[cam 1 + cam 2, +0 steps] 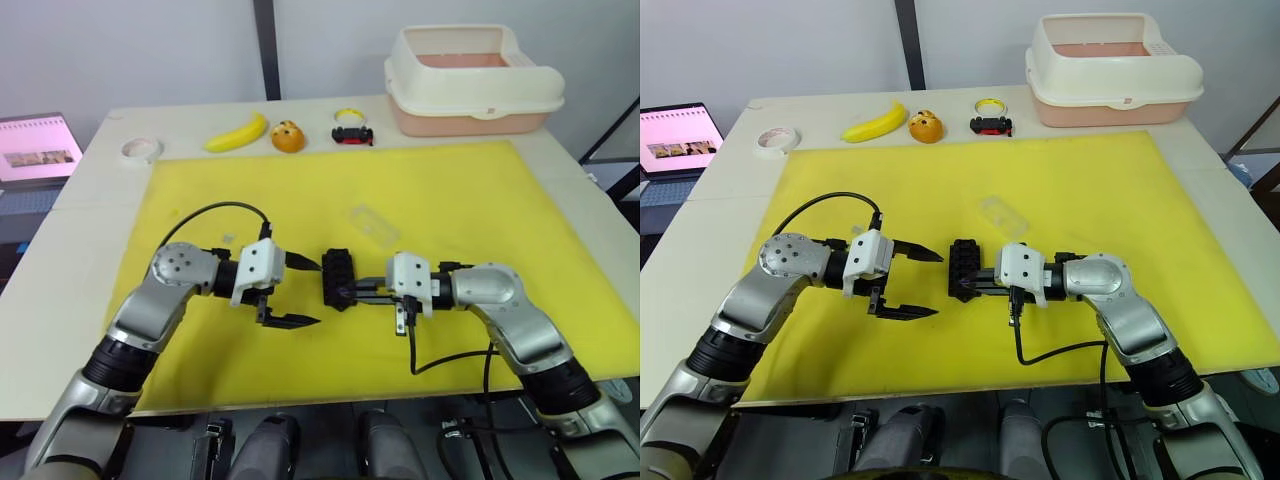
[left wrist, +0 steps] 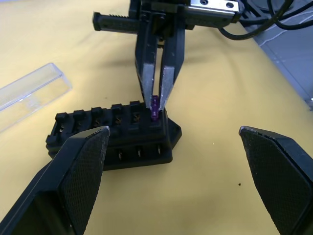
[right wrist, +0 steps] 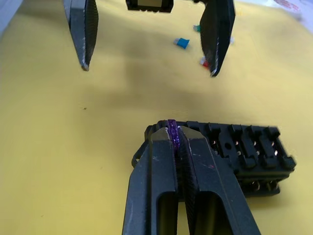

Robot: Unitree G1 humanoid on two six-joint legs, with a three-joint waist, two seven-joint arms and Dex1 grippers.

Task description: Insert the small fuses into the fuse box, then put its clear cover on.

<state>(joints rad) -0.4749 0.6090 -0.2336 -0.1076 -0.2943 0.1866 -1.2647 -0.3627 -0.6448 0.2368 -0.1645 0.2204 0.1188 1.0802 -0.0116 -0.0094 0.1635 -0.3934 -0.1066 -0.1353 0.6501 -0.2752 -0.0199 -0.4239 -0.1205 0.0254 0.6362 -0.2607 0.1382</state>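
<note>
My right jaws (image 2: 157,100) are pressed together on a purple fuse (image 2: 155,107), holding it at the end slot of the fuse box (image 1: 337,277), right at the box's near corner. The fuse's lower edge meets the slot; I cannot tell how deep it sits. My left jaws (image 1: 908,283) are spread wide and hold nothing, hovering just beside the box on the side opposite my right jaws. The box lies flat on the yellow mat (image 1: 450,200) between my two sets of jaws. The clear cover (image 1: 372,226) lies on the mat just beyond the box. A few loose fuses (image 3: 182,43), one blue, sit behind my left jaws.
</note>
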